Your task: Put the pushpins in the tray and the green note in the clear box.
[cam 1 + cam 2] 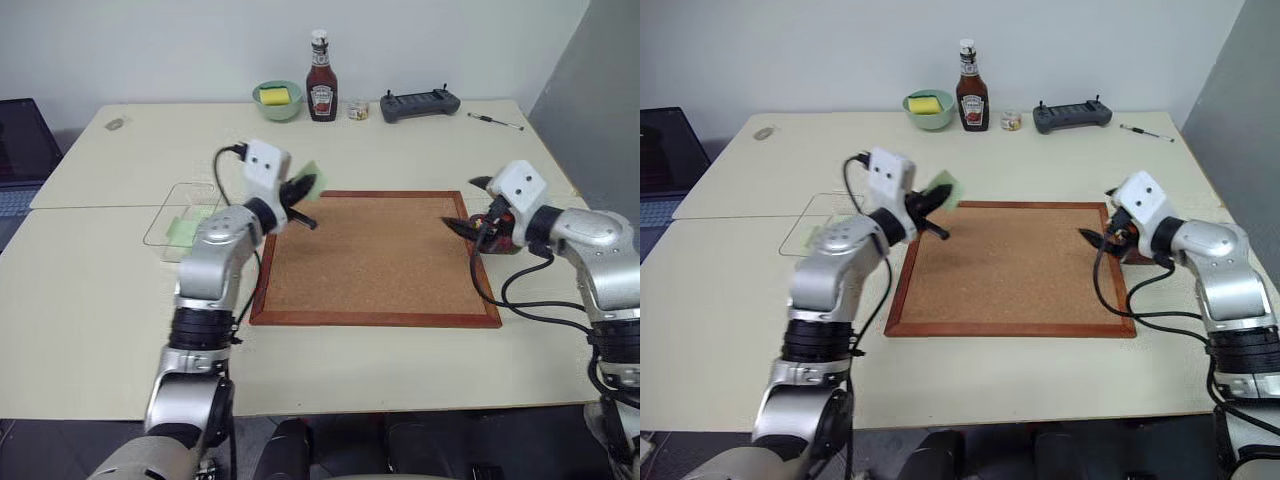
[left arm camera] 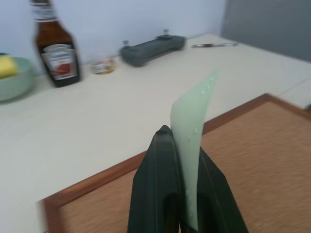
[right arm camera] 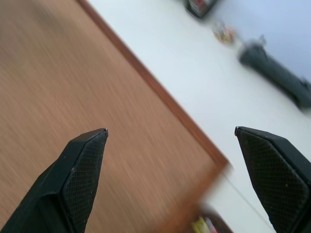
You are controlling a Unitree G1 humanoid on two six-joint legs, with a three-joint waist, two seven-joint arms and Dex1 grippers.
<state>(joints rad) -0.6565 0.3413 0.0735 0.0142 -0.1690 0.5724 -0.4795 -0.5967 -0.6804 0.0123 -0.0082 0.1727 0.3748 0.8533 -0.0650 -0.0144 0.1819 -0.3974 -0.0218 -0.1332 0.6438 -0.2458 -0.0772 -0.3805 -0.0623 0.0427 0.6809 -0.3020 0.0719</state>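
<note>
Left gripper (image 2: 182,213) pinching green note (image 2: 192,131), raised

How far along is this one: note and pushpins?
Note: in hand, pinched in the left gripper above the corkboard's edge, not yet in the clear box. Pushpins: some lie in the tray beside the open right gripper; none visible on the board.

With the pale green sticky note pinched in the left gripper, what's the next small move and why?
Probably swing the left gripper toward the robot's left, to above the clear plastic box. Its fingers pinch the pale green sticky note over the corkboard's edge, and the box lies beside that edge.
</note>
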